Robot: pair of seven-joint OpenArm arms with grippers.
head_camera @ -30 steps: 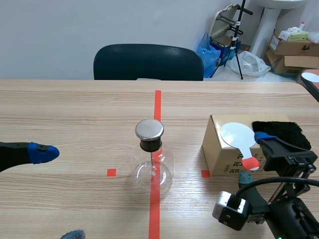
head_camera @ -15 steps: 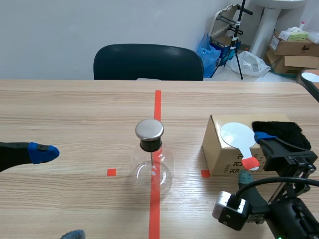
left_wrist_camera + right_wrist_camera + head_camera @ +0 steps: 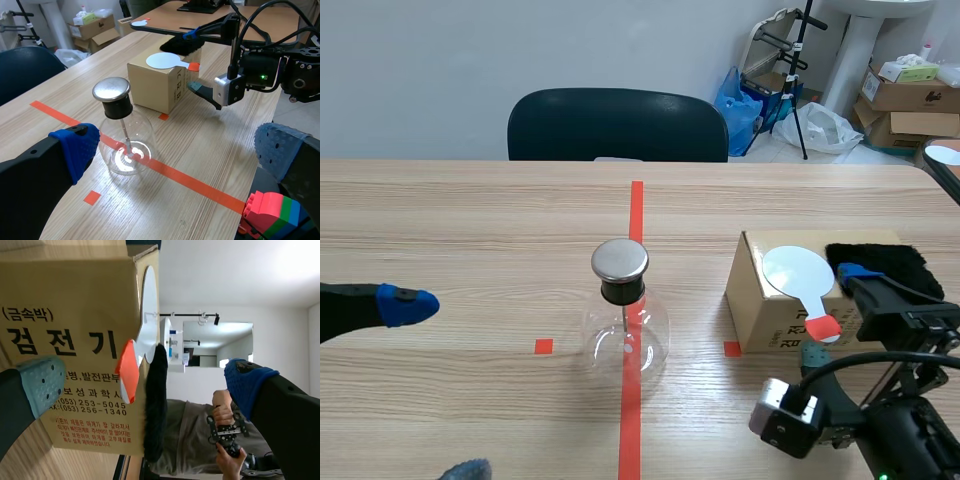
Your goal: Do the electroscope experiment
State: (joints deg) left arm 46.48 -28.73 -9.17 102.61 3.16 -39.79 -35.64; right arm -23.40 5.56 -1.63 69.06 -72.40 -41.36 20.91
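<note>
A: Scene view. Where's the task thing?
B: The electroscope flask [image 3: 625, 335] stands between the two arms, well apart from both sets of jaws. The left gripper [image 3: 445, 387] is spread wide and empty. The right gripper [image 3: 828, 313] is spread too, with one finger over the top of the cardboard box [image 3: 760, 305] and one in front of its face. The orange handle [image 3: 825, 327] sits between them.
A: Risk?
B: My guess is the lower finger shoves the box as the jaws close. The white disc [image 3: 792, 270] only lies on top, so a nudge could slide it off.
A: Left wrist view.
B: The flask is ahead of the open jaws, close to one blue pad. It's glass with a round belly and a metal cap [image 3: 111, 89] up high, so it probably tips easily. A careless sweep of that finger could knock it over. Touching the cap early might spoil the reading. Some coloured bricks [image 3: 270, 215] sit well below the other finger, past the table's edge, and out of its way.
A: Right wrist view.
B: The jaws are apart, pinching nothing. Between them are the box face, the orange handle and the edge of the black fur [image 3: 156, 405]. The handle and fur are very close, and I can't tell if they touch.
A: So?
B: Closing here could catch the fur along with the handle, or only the fur. The handle looks thin, so an off-centre pinch likely lets the disc twist or drop.
</note>
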